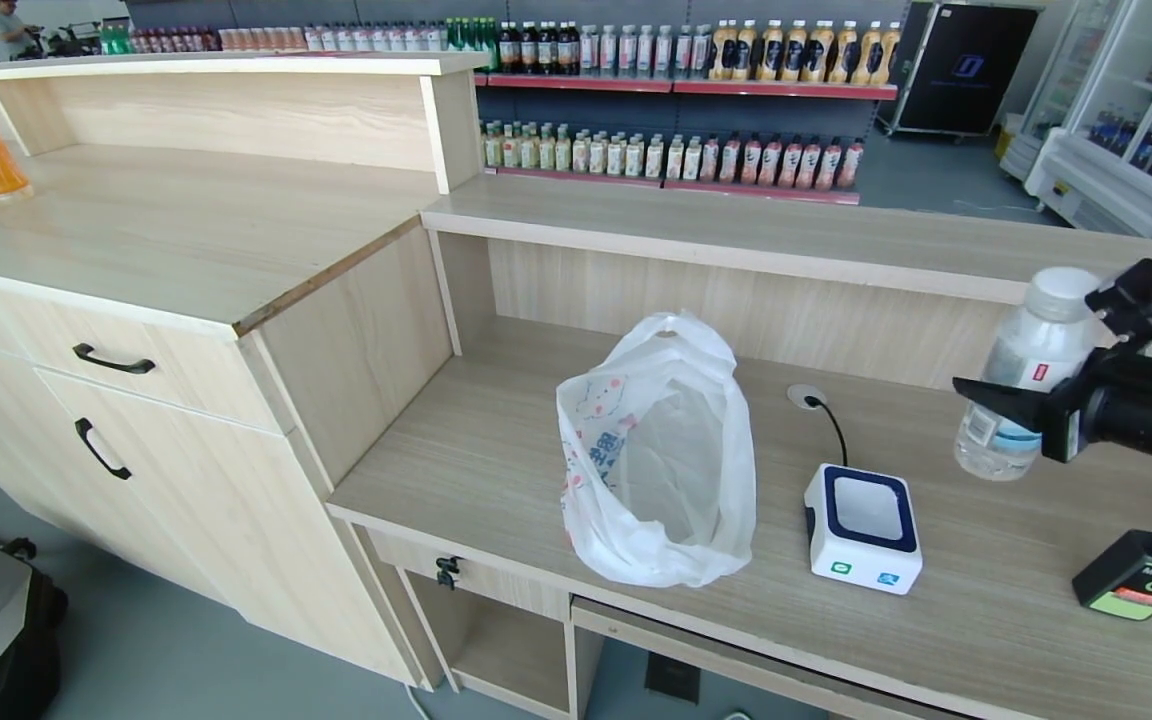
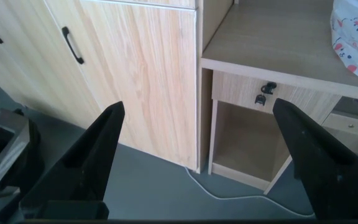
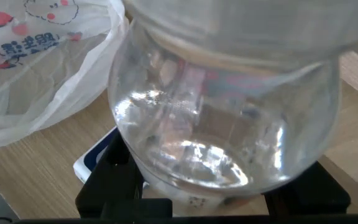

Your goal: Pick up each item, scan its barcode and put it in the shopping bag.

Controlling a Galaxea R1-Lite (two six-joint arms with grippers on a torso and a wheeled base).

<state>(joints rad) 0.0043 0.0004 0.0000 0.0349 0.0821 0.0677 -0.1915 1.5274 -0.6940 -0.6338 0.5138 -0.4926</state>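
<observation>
The shopping bag (image 1: pixel 656 460) is translucent white, printed with pink and blue cartoons; the scanner (image 1: pixel 862 528) is white, framed dark blue, with small green and blue marks; the bottle (image 1: pixel 1031 350) is clear, white-capped, its label blue and white; the surface (image 1: pixel 986 625) is pale wood grain.

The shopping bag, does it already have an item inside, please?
No, the shopping bag stands open on the counter and its see-through inside looks empty.
</observation>
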